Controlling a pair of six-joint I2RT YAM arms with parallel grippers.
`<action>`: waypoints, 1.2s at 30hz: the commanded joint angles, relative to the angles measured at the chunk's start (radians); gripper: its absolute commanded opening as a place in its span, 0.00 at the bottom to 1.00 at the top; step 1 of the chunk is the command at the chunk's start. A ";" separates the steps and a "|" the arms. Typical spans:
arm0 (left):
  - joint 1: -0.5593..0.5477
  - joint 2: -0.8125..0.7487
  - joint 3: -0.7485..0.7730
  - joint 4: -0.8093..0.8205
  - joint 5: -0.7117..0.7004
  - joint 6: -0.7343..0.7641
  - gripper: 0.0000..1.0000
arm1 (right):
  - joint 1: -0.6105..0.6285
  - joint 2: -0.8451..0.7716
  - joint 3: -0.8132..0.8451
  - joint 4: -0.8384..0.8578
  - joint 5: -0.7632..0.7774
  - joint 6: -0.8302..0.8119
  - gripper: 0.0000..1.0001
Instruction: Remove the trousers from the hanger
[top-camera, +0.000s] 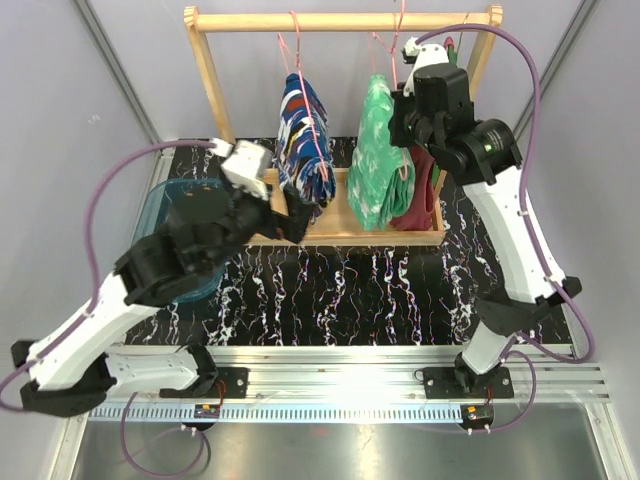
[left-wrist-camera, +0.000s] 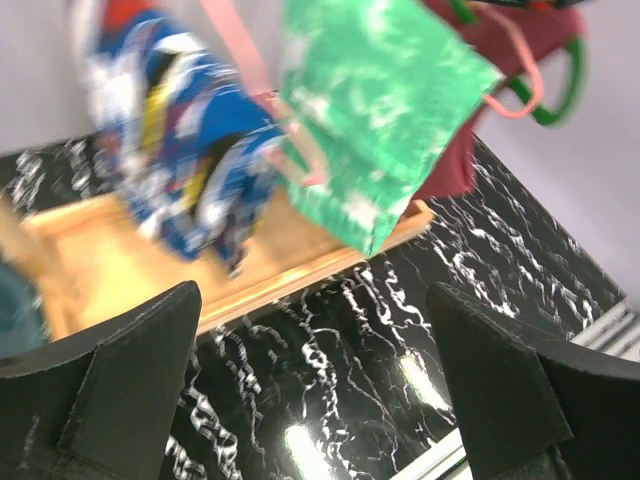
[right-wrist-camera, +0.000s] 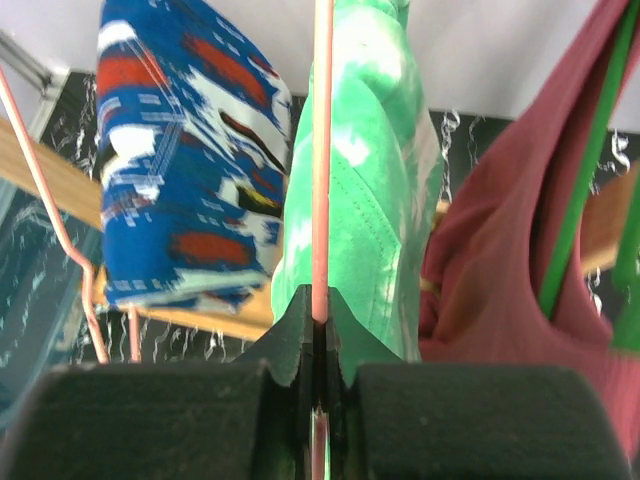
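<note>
Right gripper (right-wrist-camera: 320, 322) is clamped fully closed on the thin wire of a pink hanger (right-wrist-camera: 322, 150). The wire runs straight up from between the fingers. It stands directly in front of the mint green trousers (right-wrist-camera: 375, 200), which hang folded below the wooden rail (top-camera: 340, 20) at the far side of the table.

Left gripper (left-wrist-camera: 312, 300) is spread wide, with nothing between its fingers (left-wrist-camera: 130, 390). In the overhead view it sits low, just beside the bottom edge of the dark blue trousers (top-camera: 305, 140). Whether it touches the cloth cannot be told, and its own wrist view is blurred.

The dark blue trousers hang from a second pink hanger (top-camera: 292, 50), to the left of the green pair and apart from it. A dark red garment (top-camera: 420, 195) on a green hanger (right-wrist-camera: 585, 180) hangs just right of the green pair, pressed against it.

All three garments hang over the wooden base tray (top-camera: 340, 235) of the rack. The rack stands on a black marbled table (top-camera: 350, 290). A translucent teal bin (top-camera: 160, 200) sits at the left of the table, partly hidden by the left arm.
</note>
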 joint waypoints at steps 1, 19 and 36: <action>-0.160 0.064 0.036 0.179 -0.158 0.111 0.99 | 0.036 -0.159 -0.048 0.148 0.063 0.030 0.00; -0.393 0.308 -0.169 0.787 -0.061 0.261 0.99 | 0.230 -0.499 -0.404 -0.028 0.166 0.150 0.00; -0.484 0.417 -0.128 0.798 -0.147 0.232 0.99 | 0.249 -0.603 -0.510 0.018 0.170 0.138 0.00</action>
